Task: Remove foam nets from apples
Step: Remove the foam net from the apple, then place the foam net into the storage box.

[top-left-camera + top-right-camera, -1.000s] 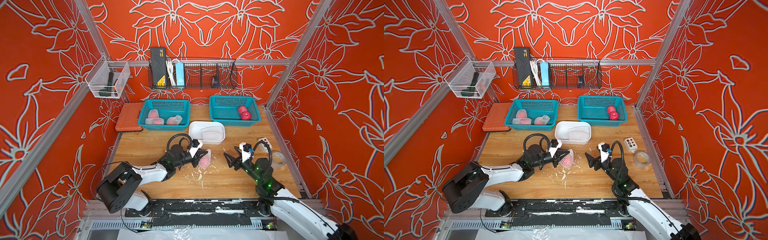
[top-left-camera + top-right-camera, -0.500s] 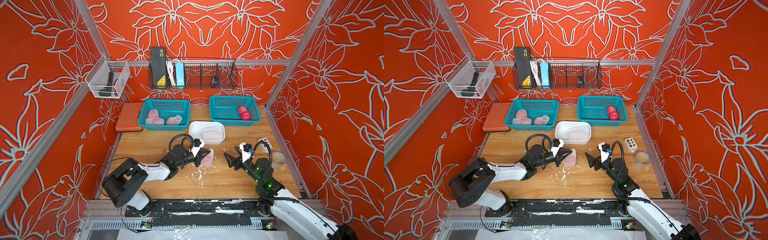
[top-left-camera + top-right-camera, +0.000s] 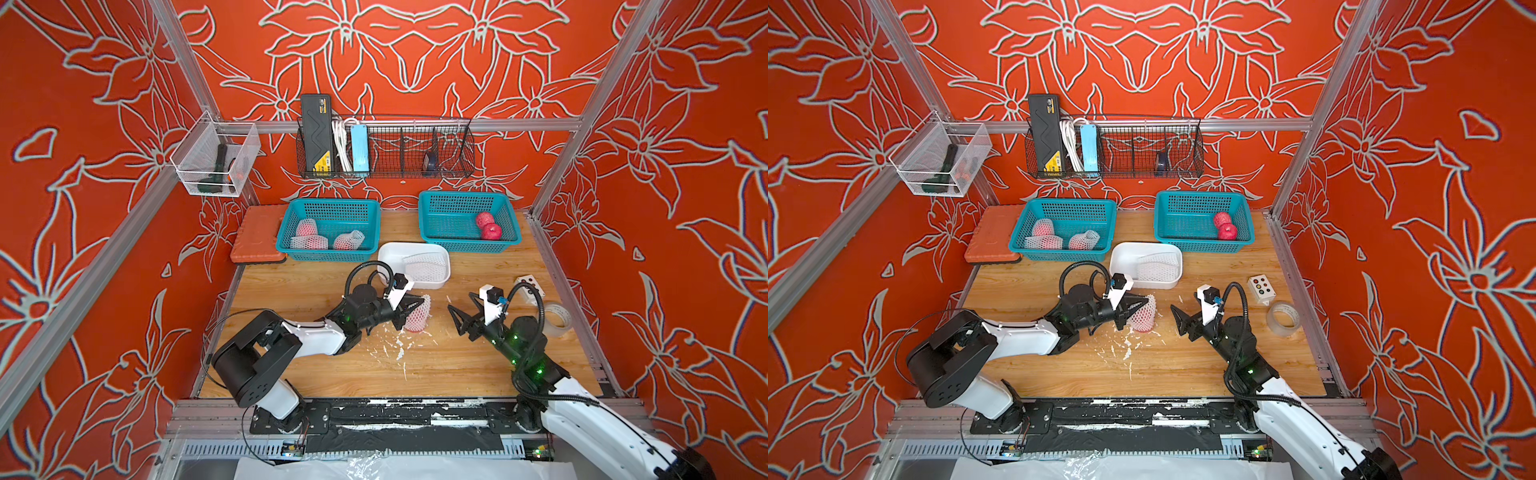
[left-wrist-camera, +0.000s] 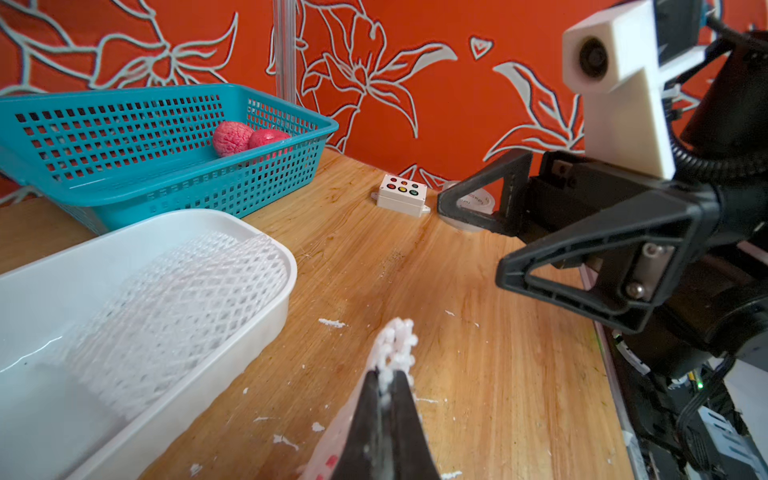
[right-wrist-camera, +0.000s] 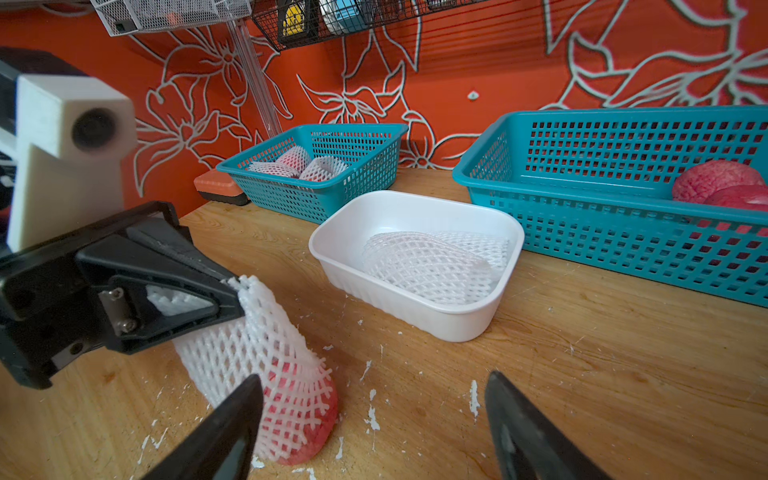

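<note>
Foam net (image 5: 257, 345): top edge pinched between shut left fingers (image 5: 178, 253). Apple (image 5: 307, 440) sits in its lower end on surface (image 5: 540, 374), just ahead of right fingers (image 5: 224, 432), spread wide, empty. Best: right clamps apple low, left peels straight off.

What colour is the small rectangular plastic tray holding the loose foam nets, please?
Plain white; the small rectangular plastic tray shows best in the right wrist view.
</note>
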Controlling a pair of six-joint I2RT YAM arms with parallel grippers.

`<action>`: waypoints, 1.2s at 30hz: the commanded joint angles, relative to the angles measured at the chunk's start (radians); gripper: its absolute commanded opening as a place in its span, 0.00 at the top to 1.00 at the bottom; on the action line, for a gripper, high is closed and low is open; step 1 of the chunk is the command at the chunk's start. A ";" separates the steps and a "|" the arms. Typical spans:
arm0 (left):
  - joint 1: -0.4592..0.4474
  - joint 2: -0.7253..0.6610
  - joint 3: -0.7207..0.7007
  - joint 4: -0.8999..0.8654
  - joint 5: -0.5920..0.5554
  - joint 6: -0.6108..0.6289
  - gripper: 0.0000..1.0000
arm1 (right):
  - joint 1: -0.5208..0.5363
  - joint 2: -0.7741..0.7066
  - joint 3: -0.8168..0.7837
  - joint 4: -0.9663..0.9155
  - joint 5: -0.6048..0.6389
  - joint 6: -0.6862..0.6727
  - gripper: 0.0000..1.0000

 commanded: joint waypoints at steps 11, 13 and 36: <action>0.077 -0.114 0.353 -0.381 -0.223 0.081 1.00 | 0.007 -0.063 -0.018 -0.033 0.053 0.014 0.16; 0.069 -0.044 0.465 -0.483 -0.323 0.105 1.00 | 0.006 -0.088 -0.026 -0.042 0.071 0.018 0.16; -0.015 0.624 1.127 -0.938 -0.966 0.243 1.00 | 0.006 -0.198 -0.047 -0.093 0.118 0.021 0.16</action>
